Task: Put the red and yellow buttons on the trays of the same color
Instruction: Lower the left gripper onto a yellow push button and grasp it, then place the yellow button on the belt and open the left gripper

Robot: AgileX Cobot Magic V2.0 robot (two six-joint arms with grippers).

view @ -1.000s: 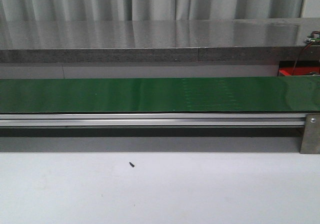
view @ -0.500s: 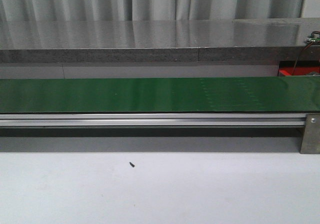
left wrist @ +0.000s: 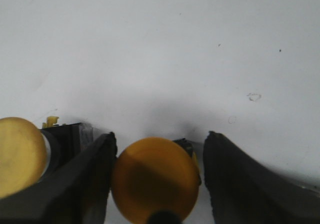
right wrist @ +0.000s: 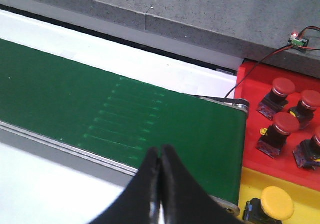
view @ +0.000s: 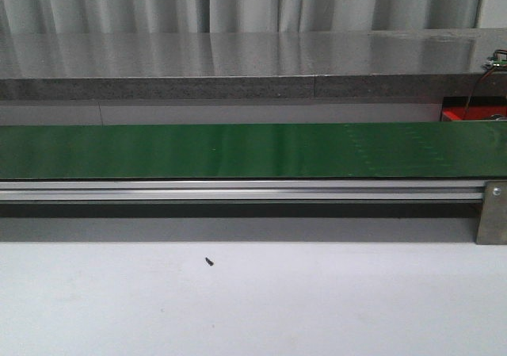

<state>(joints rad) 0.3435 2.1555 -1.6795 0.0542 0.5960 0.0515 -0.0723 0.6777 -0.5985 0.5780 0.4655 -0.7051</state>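
Belt running bare, sorting nearly stocked

The glossy green conveyor belt point(view: 238, 151) carries its faint stitched seam further toward the red tray point(right wrist: 280, 149) than a second ago, so no button is arriving. Beside the belt's end, four red mushroom buttons point(right wrist: 281, 126) sit on that tray; a yellow button point(right wrist: 274, 202) rests on the yellow tray point(right wrist: 305, 194). The right gripper point(right wrist: 160, 184) is pressed together, empty. The left gripper point(left wrist: 159, 179) is spread around a domed yellow-orange button point(left wrist: 154, 180).
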